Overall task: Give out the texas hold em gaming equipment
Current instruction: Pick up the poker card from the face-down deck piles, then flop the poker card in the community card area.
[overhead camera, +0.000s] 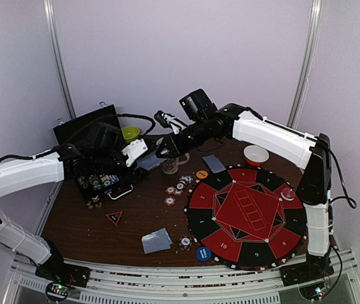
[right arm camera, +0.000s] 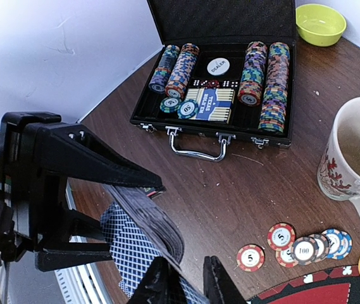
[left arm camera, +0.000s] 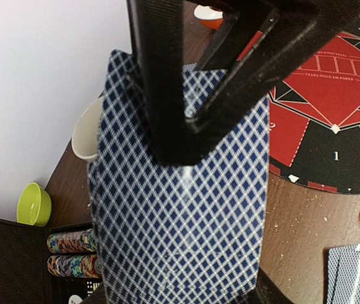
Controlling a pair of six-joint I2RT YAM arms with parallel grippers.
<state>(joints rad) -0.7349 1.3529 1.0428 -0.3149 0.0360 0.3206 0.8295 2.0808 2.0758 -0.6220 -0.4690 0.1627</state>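
My left gripper (overhead camera: 143, 156) is shut on a deck of blue diamond-backed playing cards (left arm camera: 180, 215), held above the table near the mug. My right gripper (right arm camera: 189, 282) meets it from the right, and its black fingers (left arm camera: 167, 76) pinch the deck's top card at its far edge. The deck (right arm camera: 148, 215) shows edge-on in the right wrist view. My left fingers are hidden under the cards. Striped poker chips (overhead camera: 176, 189) lie in a loose group beside the round red-and-black mat (overhead camera: 246, 215). An orange button (overhead camera: 202, 174) and a blue button (overhead camera: 204, 253) lie at the mat's edge.
An open black case (right arm camera: 221, 82) with chip stacks sits at the back left, with a green bowl (overhead camera: 130, 133) behind it. A white patterned mug (right arm camera: 357, 152) stands near the grippers. A red-rimmed bowl (overhead camera: 255, 154) sits behind the mat. Dealt cards (overhead camera: 156, 240) lie near the front.
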